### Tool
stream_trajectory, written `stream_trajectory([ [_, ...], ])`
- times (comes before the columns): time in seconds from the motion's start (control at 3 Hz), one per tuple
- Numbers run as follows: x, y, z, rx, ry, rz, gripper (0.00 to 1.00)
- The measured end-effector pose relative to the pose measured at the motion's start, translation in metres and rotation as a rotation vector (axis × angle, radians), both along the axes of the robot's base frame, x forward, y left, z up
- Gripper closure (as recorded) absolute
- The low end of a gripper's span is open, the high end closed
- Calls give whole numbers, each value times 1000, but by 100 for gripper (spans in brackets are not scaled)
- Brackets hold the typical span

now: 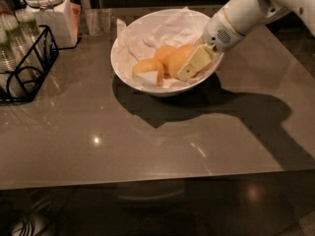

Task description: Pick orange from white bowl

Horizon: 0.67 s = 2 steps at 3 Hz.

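Note:
The white bowl (117,65) stands at the back middle of the table, lined with crumpled white paper (162,28). Three pale oranges lie in it. The largest orange (177,55) is on the right, with two smaller oranges (147,67) to its left. My gripper (181,67) reaches down into the bowl from the upper right. It is shut on the largest orange, with one cream finger (194,63) lying across its front. The other finger is hidden behind the fruit.
A white lidded jar (49,11) and a clear glass (98,21) stand at the back left. A black wire rack (24,68) with bottles is at the far left. The grey table's front edge (147,181) runs across the lower frame.

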<state>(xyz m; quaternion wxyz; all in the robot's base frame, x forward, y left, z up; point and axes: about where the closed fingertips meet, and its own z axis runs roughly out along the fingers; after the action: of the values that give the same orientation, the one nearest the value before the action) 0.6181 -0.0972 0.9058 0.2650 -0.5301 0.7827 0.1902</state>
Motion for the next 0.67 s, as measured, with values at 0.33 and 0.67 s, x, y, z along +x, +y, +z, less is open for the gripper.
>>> stream_trajectory([
  [0.33, -21, -11, 39, 43, -93, 12, 100],
  [0.67, -49, -26, 71, 68, -168, -2, 100],
])
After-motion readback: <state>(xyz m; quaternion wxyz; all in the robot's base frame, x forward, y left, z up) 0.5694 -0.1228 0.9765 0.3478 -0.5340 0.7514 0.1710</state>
